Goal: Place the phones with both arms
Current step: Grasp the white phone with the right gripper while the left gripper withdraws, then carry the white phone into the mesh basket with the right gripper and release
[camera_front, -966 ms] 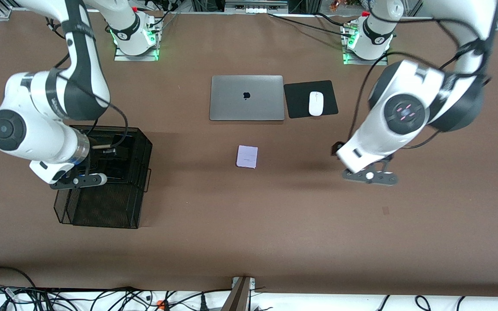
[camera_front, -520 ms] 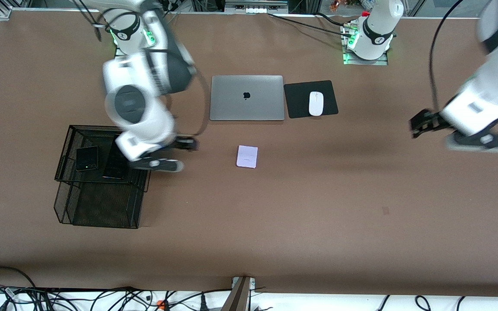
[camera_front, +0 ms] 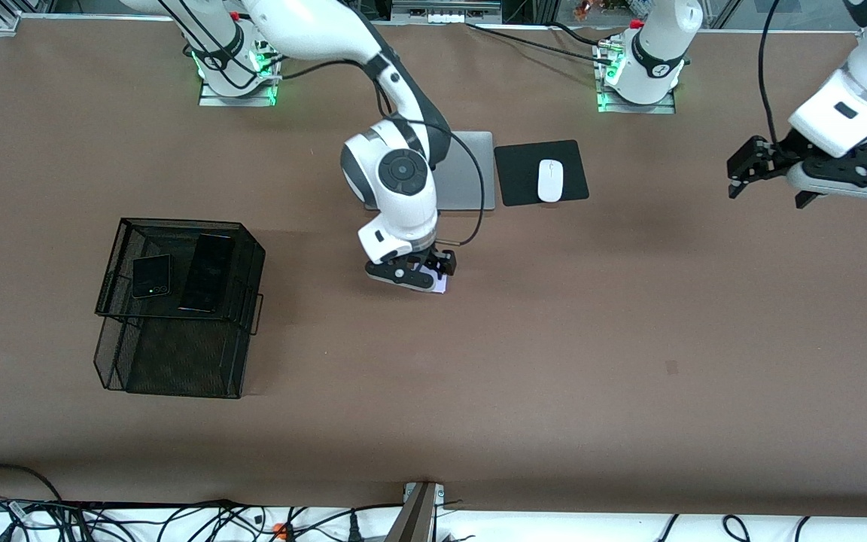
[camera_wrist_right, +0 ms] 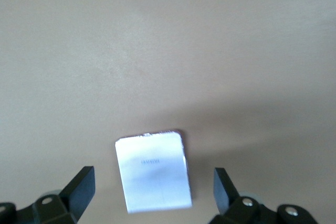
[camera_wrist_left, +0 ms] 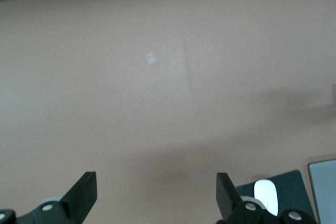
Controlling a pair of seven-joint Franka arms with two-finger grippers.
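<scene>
Right wrist view: lavender-white flip phone (camera_wrist_right: 153,171) flat on the bench (camera_wrist_right: 168,45), between the two spread fingers of the right hand (camera_wrist_right: 153,195), touching neither. Short, near-square outline; longer side runs roughly along the line of approach, so the fingers flank the two longer edges. Slightly skewed to the hand. Right hand wide open, holding nothing.

Front view: right hand (camera_front: 424,277) low over the phone (camera_front: 442,287), of which only a pale corner shows under the hand. Right arm reaches from its base to mid-bench, in front of the silver laptop (camera_front: 471,173). Judged: a straight descent and a close, with little sideways correction.

Left hand (camera_front: 751,167) up over the bench at the left arm's end, well apart from the phone; open, empty; arm waiting. Right arm clearly the nearer.

Wire basket (camera_front: 177,226) toward the right arm's end: black flip phone (camera_front: 151,275) and long black slab phone (camera_front: 208,272) side by side on its upper tray. Judged: two phones placed, one left.

Also present: white mouse (camera_front: 550,181) on black mouse pad (camera_front: 516,173), beside the laptop.
</scene>
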